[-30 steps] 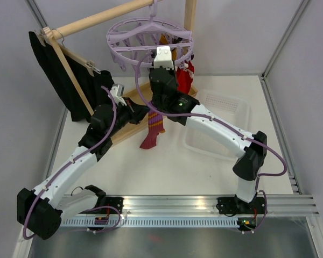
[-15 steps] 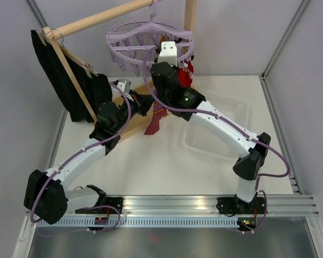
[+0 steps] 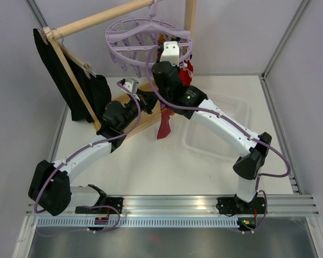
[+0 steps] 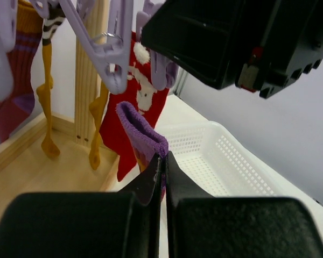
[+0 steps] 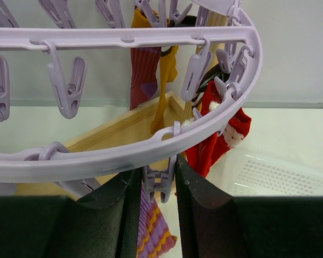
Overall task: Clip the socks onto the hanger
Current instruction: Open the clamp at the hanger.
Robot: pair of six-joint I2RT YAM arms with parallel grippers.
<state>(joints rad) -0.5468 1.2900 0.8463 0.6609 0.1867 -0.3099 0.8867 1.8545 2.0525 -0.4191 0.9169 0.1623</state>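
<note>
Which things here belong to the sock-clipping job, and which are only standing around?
Job: hanger, peg between the fingers of the right gripper, purple sock in the left gripper, hung red sock, mustard sock, maroon sock.

Standing around: black garment, basket, wooden rack.

A robotics lab test cell: a white bench (image 3: 151, 172) boxed in by plain grey panels (image 3: 242, 32) on aluminium posts (image 3: 278, 47), with an aluminium rail (image 3: 172, 203) at 6 o'clock and a wooden rack (image 3: 97, 20) at 11 o'clock.
</note>
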